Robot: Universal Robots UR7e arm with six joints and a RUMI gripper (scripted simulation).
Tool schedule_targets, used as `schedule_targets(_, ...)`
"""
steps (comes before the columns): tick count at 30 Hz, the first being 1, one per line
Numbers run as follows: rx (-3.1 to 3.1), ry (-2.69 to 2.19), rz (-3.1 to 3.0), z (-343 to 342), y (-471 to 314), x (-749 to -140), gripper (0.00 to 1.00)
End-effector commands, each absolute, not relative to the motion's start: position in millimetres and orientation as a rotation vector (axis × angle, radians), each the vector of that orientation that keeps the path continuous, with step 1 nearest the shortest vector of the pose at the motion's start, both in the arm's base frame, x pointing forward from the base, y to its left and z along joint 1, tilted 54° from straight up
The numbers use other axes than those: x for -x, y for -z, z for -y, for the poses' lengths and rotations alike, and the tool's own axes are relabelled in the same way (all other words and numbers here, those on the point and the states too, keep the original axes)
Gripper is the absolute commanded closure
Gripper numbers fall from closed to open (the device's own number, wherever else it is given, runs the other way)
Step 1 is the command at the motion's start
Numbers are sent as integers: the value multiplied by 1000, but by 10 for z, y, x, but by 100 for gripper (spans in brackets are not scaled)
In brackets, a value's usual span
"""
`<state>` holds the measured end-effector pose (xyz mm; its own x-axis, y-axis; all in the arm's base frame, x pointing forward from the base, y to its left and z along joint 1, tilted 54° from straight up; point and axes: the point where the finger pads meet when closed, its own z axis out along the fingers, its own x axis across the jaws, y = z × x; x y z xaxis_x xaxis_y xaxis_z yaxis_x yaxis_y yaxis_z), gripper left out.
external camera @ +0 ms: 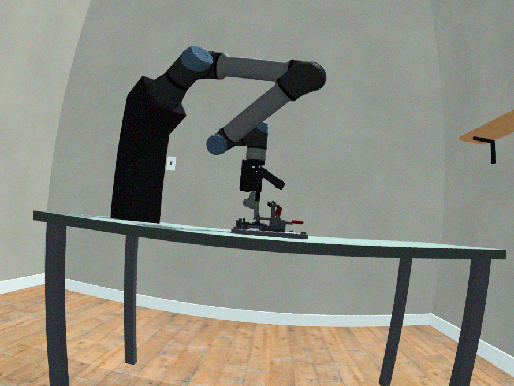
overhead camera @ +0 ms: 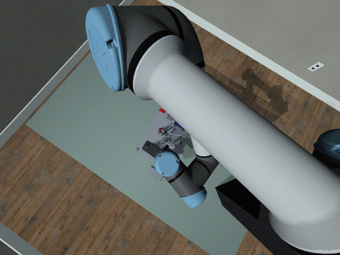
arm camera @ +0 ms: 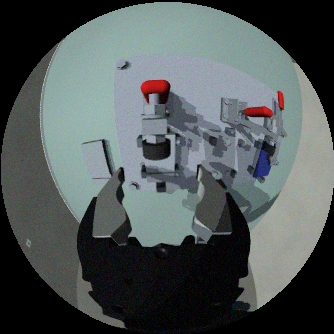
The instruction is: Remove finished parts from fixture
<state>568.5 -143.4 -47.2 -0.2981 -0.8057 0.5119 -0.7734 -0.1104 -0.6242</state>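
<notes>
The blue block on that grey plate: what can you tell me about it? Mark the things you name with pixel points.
The blue block (overhead camera: 178, 125) (arm camera: 262, 163) is a plain, straight-edged piece, dull and solid-looking; I can't tell its material. It sits near one edge of the grey plate (overhead camera: 149, 130) (arm camera: 132, 110), with a red-handled clamp's dark tip over its upper end in the wrist view. From above, the arm partly hides it. The claw isn't touching it.

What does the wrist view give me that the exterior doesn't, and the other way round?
Only wrist: a grey part on the table beside the fixture, and the gap between the fingers.
Only exterior: the table legs and wall shelf.
Both: the fixture, red clamp handles and the gripper.
</notes>
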Motion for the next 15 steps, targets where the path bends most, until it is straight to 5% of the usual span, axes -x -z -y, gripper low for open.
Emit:
schedule_targets(1, 1838, 1406, -2071, 1483, 514, -5733, 41)
schedule_targets(15, 1838, 1406, -2071, 1584, 617, -5828, 41)
